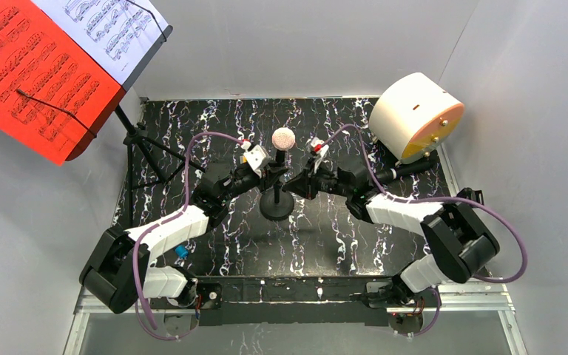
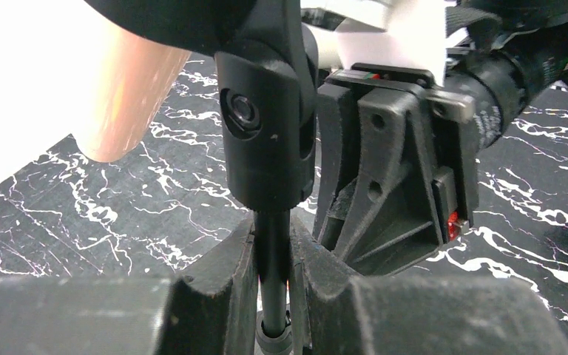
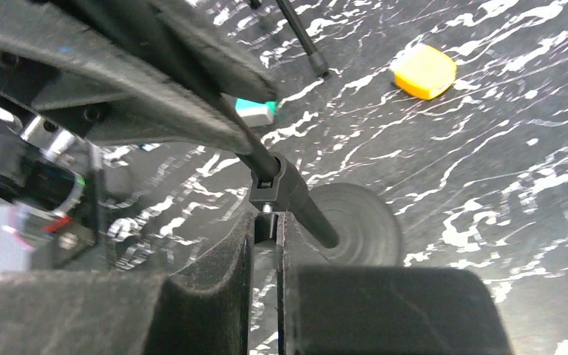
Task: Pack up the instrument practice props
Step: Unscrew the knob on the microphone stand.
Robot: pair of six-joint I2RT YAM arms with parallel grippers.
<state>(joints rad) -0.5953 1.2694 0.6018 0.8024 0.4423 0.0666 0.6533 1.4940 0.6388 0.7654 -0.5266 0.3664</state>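
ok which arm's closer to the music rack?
Left. The left gripper grips the microphone pole on the side facing the music rack; the right gripper pinches the same pole from the far side, toward the white drum.

A black, white-veined table (image 1: 325, 237) was shown. A microphone pole (image 1: 276, 205) was stood on its round base at frame centre, a tripod music rack (image 1: 144, 151) at upper left, a white cylinder (image 1: 407, 111) at upper right. A yellow block (image 3: 424, 70) was laid flat on it.

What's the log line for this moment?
left gripper: shut on microphone pole | right gripper: shut on pole clamp | beige-headed microphone: atop pole | music rack: standing far left
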